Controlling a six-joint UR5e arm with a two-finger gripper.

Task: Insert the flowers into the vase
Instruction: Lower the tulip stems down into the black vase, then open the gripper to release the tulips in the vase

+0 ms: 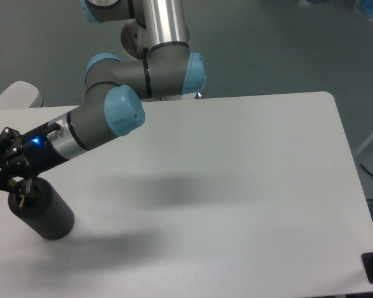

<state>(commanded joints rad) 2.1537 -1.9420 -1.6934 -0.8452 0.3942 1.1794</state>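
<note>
The gripper (6, 171) sits at the far left edge of the view, right over the mouth of the vase (42, 211), its black body lit by a small blue light. Its fingertips are out of view past the left edge, so how wide the jaws stand cannot be told. The flowers are hard to make out: only a sliver of green shows at the left edge beside the gripper, and something pale sits in the vase's top hole, too small to name. The vase is a matte black cylinder that appears tilted in this view, its top toward the gripper, resting on the white table (236, 186) near the front left corner. The arm (112, 112), grey with pale blue joint caps, reaches down from the table's back edge. Its soft shadow falls across the middle of the tabletop.
</note>
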